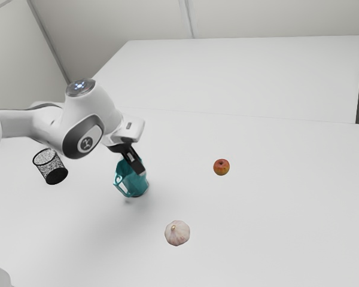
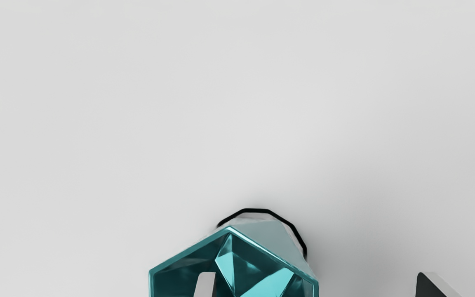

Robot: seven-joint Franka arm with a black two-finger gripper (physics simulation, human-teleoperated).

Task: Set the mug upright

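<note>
The gripper (image 1: 139, 170) was seen at the teal mug (image 1: 131, 183) on the white table (image 1: 275, 221), its fingers (image 2: 207, 285) spread wide, one set against the mug's open mouth and the other well apart, outside the rim, with nothing clasped between them. The mug's mouth was turned toward the wrist camera, though whether its base was set flat could not be told. A black mesh cup (image 1: 50, 167) was seen tilted toward the exterior view's left, while an apple (image 1: 221, 167) and a garlic bulb (image 1: 177, 233) were placed toward its right.
</note>
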